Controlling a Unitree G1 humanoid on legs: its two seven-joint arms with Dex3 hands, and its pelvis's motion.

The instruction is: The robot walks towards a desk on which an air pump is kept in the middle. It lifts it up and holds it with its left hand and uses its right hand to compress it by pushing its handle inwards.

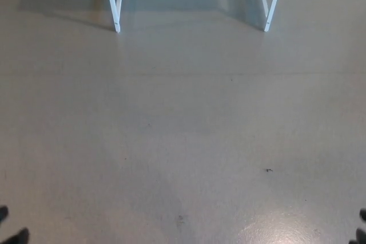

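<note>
white desk legs (116, 4) far ahead, pump not visible. expect light rigid plastic; grab barrel mid-body. left hand (14, 234), right hand (361, 230) barely visible, finger state unclear.

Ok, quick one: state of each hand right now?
Left hand: only dark tips at the bottom corner, cannot be told.
Right hand: the same, cannot be told.

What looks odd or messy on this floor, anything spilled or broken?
Nothing much stands out. The floor has only a few small dark specks, one at right and one near the bottom. The white desk legs at the top stand straight. Only tips of the left hand and right hand show at the corners.
</note>
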